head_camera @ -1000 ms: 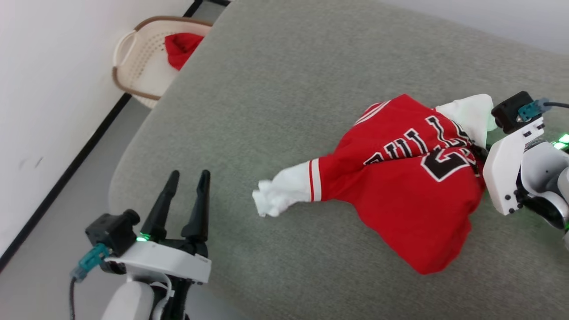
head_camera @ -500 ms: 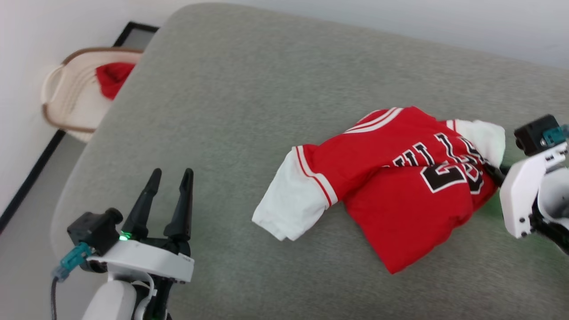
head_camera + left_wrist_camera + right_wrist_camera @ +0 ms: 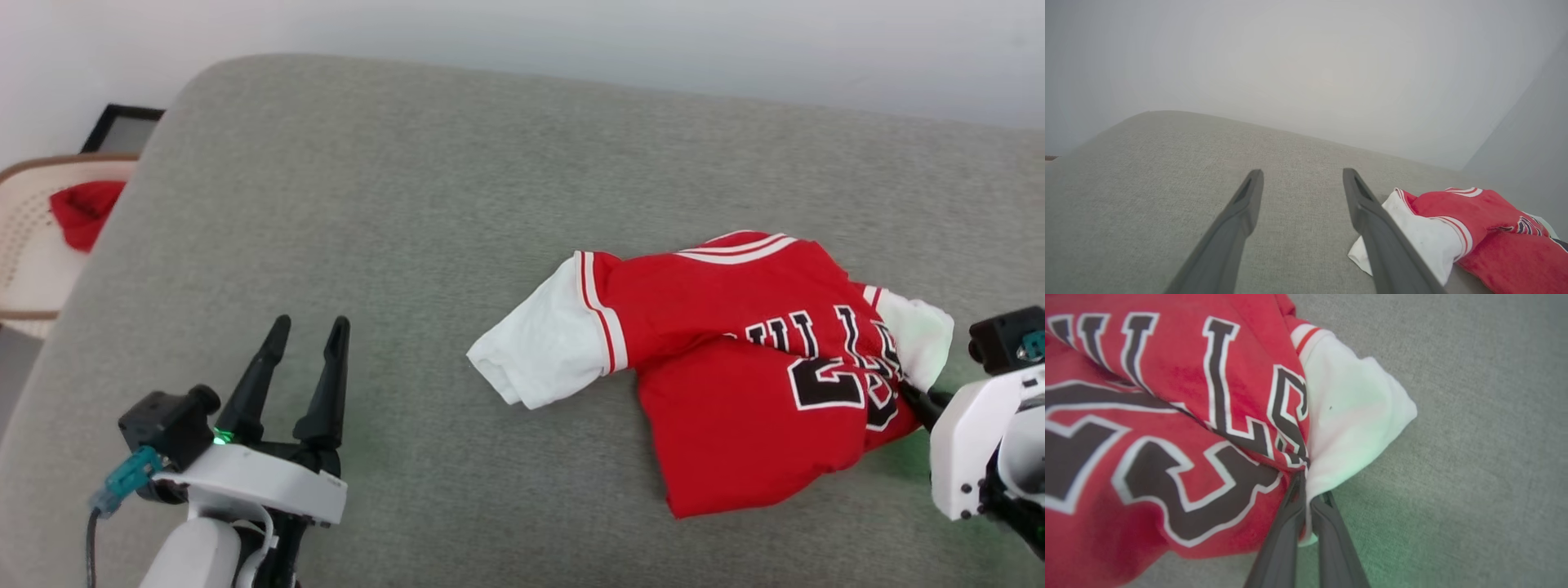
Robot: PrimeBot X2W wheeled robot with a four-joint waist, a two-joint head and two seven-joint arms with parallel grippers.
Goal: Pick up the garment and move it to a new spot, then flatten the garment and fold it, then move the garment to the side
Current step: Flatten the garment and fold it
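The garment [image 3: 735, 367], a red jersey with white sleeves, striped trim and black white-outlined lettering, lies crumpled on the grey cushion at the right. My right gripper [image 3: 910, 394] is shut on the garment near its right sleeve. In the right wrist view the gripper [image 3: 1305, 473] pinches red and white cloth of the garment [image 3: 1180, 416] between its dark fingers [image 3: 1286, 526]. My left gripper [image 3: 306, 327] stands open at the lower left with nothing in it. In the left wrist view the left gripper [image 3: 1300, 177] is left of the garment [image 3: 1457, 232], whose white sleeve lies beside the right finger.
The grey cushion [image 3: 408, 204] spans most of the head view, its rounded edge at the left. A cream perforated basket [image 3: 33, 245] with a plain red cloth bundle [image 3: 82, 212] stands on the floor at the far left. A pale wall runs behind.
The camera has turned, shifting the whole picture. The garment, held in my right gripper, has been dragged somewhat flatter on the cushion. The left gripper stays open.
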